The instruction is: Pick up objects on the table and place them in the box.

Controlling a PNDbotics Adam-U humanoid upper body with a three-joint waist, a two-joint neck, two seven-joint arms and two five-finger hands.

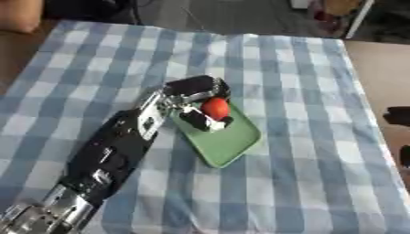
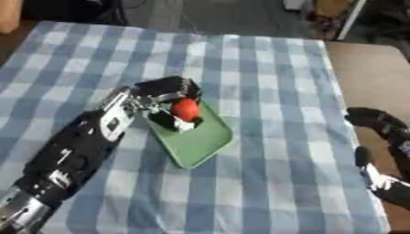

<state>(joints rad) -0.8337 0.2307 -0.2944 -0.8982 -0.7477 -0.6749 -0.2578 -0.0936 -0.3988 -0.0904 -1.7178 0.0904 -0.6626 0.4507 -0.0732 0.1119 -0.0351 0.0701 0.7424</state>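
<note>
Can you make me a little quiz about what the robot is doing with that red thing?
1. True or false: the left hand has its fingers curled round the red object.
2. What is right under the red object? A) bare cloth B) the green tray C) a brown box
3. Fill in: the tablecloth has blue and ____ checks.

Key: 1 true. 2 B. 3 white. Bonus fact: the right hand waits at the table's right edge, off the cloth.
</note>
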